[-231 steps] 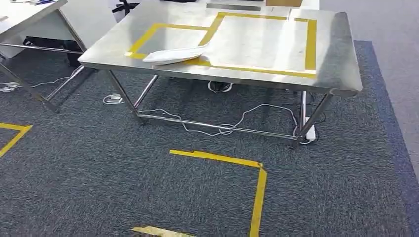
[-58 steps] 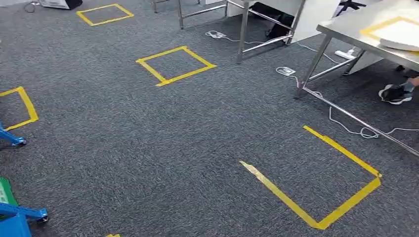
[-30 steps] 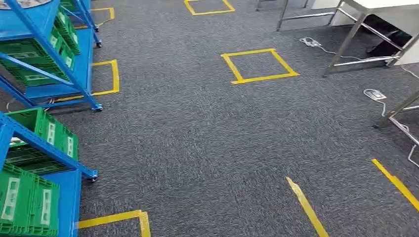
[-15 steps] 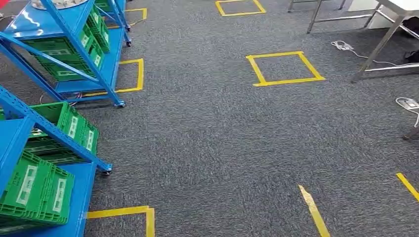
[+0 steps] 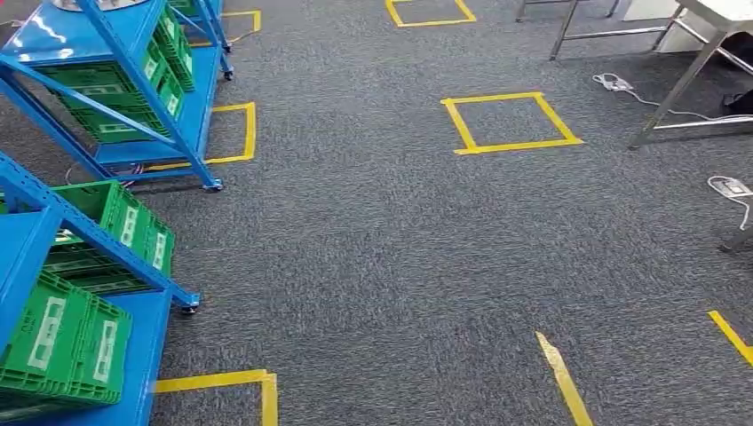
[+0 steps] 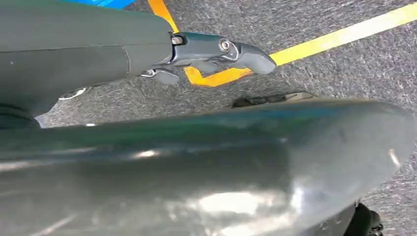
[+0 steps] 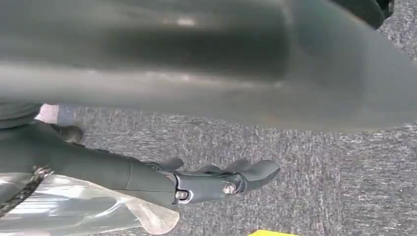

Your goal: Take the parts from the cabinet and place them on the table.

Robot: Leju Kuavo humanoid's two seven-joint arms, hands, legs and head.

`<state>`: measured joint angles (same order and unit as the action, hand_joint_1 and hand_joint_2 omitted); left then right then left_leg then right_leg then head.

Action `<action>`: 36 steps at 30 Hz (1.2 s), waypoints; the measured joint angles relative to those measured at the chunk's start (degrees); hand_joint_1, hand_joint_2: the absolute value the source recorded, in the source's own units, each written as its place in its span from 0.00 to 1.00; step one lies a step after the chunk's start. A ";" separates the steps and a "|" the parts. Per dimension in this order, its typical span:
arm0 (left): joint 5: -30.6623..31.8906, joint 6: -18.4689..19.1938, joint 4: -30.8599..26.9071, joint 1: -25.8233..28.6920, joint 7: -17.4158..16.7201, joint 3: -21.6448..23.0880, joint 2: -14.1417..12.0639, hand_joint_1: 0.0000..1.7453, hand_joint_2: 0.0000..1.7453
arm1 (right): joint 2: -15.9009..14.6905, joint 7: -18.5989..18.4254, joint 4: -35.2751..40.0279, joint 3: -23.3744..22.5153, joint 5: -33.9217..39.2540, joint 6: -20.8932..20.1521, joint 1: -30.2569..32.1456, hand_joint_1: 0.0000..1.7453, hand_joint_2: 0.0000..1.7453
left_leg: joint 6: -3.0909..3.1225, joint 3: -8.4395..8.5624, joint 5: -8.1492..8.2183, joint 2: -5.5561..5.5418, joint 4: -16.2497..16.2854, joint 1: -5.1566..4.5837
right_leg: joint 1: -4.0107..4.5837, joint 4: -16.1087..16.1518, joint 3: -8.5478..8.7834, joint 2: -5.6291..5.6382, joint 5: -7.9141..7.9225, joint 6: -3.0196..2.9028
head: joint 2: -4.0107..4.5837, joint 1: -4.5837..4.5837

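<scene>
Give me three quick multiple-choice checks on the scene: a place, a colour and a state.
1. In the head view, where do the blue racks stand?
A. Along the left side
B. Along the right side
C. In the middle of the carpet

2. What colour are the crates on the racks?
A. Red
B. Green
C. Grey

3. How is the left robot hand?
A. Gripping a crate
B. Pinching a cable
C. Fingers stretched out, holding nothing

Answers: 1 A, both racks sit at the left edge of the view; 2 B, every crate on the shelves is green; 3 C, the left wrist view shows its fingers straight over bare carpet and yellow tape.
</scene>
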<state>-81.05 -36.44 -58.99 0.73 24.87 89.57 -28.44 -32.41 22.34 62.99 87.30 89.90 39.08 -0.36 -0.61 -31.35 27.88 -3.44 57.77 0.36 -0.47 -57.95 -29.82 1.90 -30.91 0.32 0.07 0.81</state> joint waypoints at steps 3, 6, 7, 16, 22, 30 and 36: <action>-0.02 0.00 0.11 0.00 0.00 0.00 0.00 0.00 0.00 | 0.00 0.00 0.00 0.00 0.00 -0.02 0.00 0.00 0.00 | 0.01 0.00 0.00 0.00 0.05 -0.16 | -0.14 0.01 -0.08 0.00 0.02 0.09 | 0.00 0.00; -0.46 0.09 0.24 -0.01 0.00 0.00 0.00 0.00 0.00 | 0.02 0.02 0.00 0.00 0.02 -0.26 0.00 0.00 0.00 | 0.02 0.01 0.01 0.00 0.08 -0.19 | -0.18 0.01 -0.13 -0.01 0.03 0.12 | 0.00 0.00; -0.52 0.13 0.26 -0.01 0.00 0.00 0.00 0.00 0.00 | 0.02 0.02 -0.02 0.00 0.02 -0.31 0.00 0.00 0.00 | 0.02 0.01 0.01 0.00 0.09 -0.20 | -0.19 0.01 -0.12 -0.01 0.03 0.13 | 0.00 0.00; -0.68 0.61 0.59 -0.04 0.15 0.00 0.20 0.00 0.00 | 0.04 0.00 0.00 0.28 0.00 0.44 -0.03 0.00 0.00 | 0.03 0.01 0.01 0.00 0.11 -0.20 | -0.19 0.02 -0.05 -0.01 0.06 0.17 | 0.00 -0.02; -0.57 1.09 1.14 -0.22 0.15 0.00 0.37 0.00 0.00 | 0.20 0.02 -0.02 1.22 -0.07 0.81 -0.27 0.00 0.00 | 2.02 1.79 -1.52 0.30 -3.23 -0.02 | -0.41 0.85 0.51 -0.67 0.09 1.28 | 0.00 0.11; -0.57 1.20 1.81 -0.19 0.00 0.02 1.09 0.00 0.00 | 0.26 0.24 -0.07 1.62 0.00 0.85 -0.35 0.00 0.00 | 0.64 1.88 -1.01 -1.77 -2.61 0.86 | -2.01 -4.27 -2.64 -1.00 0.17 3.66 | 0.00 0.20; -0.59 1.18 2.10 -0.02 -0.04 0.02 0.87 0.00 0.00 | 0.68 0.44 -0.09 1.68 0.00 0.79 -0.30 0.00 0.00 | -1.16 0.53 0.20 -3.25 -0.07 1.13 | -1.64 -1.34 -0.30 -0.28 -0.16 1.46 | 0.00 0.20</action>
<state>-81.64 -35.26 -56.89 0.71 24.83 89.59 -27.56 -31.74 22.77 62.90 88.98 89.90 39.87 -0.66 -1.76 -30.82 28.08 -6.68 57.70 1.49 -2.12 -59.29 -30.12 1.62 -31.07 1.78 0.07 1.01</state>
